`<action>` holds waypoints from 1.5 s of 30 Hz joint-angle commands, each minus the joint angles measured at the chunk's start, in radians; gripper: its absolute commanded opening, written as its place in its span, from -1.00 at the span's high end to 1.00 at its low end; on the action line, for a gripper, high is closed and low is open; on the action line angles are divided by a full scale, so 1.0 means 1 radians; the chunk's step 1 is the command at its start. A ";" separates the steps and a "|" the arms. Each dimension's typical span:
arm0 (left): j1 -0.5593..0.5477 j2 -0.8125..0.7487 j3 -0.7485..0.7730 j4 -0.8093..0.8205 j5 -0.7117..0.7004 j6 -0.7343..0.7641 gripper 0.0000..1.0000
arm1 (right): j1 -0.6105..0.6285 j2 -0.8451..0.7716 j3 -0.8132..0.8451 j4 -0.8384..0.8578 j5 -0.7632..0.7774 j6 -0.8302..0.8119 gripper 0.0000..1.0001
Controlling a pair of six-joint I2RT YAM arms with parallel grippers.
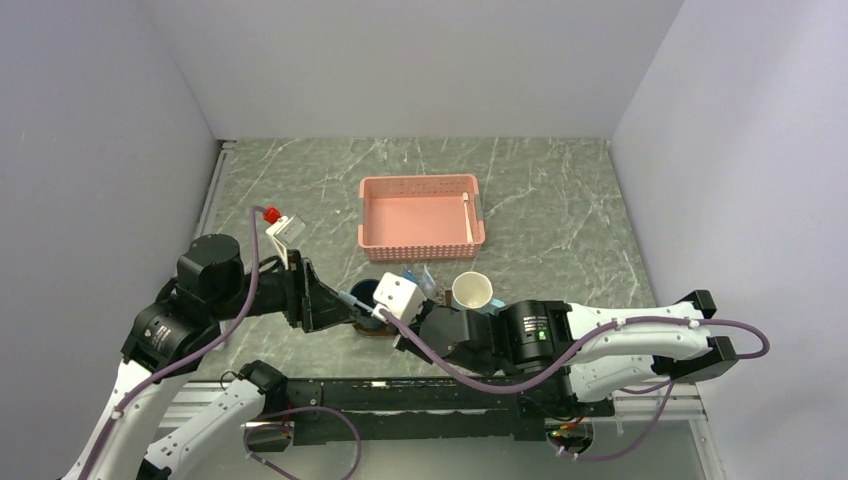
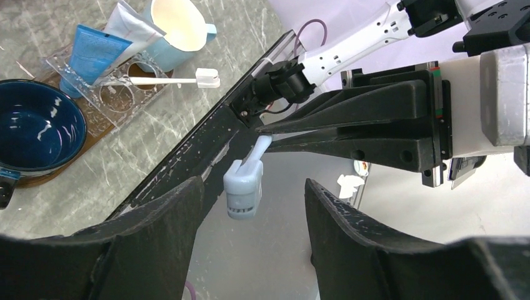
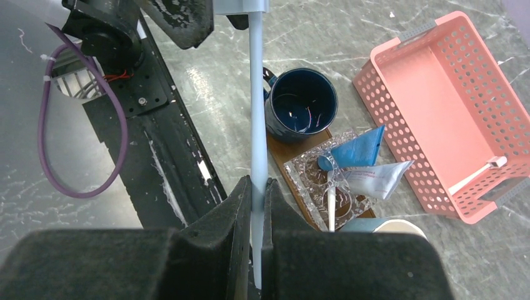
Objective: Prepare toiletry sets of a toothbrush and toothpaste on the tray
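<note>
My right gripper (image 3: 257, 184) is shut on the handle of a pale toothbrush (image 3: 257, 94) and holds it up over the table. The brush head (image 2: 244, 190) hangs between the fingers of my left gripper (image 2: 253, 187), which stands open, neither finger touching the brush. The dark-brown tray (image 3: 286, 152) carries a blue mug (image 3: 301, 103) and a clear dish (image 3: 312, 178). On that dish lie a blue toothpaste (image 3: 357, 150), a white tube (image 3: 381, 178) and another toothbrush (image 3: 330, 200).
The pink basket (image 1: 422, 212) at the back holds one white toothbrush (image 1: 468, 215). A light mug (image 1: 472, 291) stands to the right of the tray. The black base rail (image 3: 169, 156) runs along the near edge below both grippers.
</note>
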 commanded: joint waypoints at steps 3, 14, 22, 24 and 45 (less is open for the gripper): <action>0.003 0.008 -0.011 0.033 0.050 0.004 -0.22 | 0.029 0.009 0.044 0.009 0.048 -0.010 1.00; 0.004 0.004 -0.019 0.035 0.066 0.006 0.10 | 0.047 0.014 0.032 0.006 0.065 -0.006 1.00; 0.004 0.009 -0.048 0.062 0.077 0.009 0.62 | 0.056 -0.006 -0.001 0.017 0.059 -0.008 1.00; 0.004 0.008 -0.060 0.077 0.080 0.008 0.88 | 0.056 -0.012 -0.016 0.024 0.059 -0.010 1.00; 0.004 0.003 -0.019 -0.036 -0.224 0.095 1.00 | 0.053 -0.134 -0.110 0.022 0.341 0.082 -0.18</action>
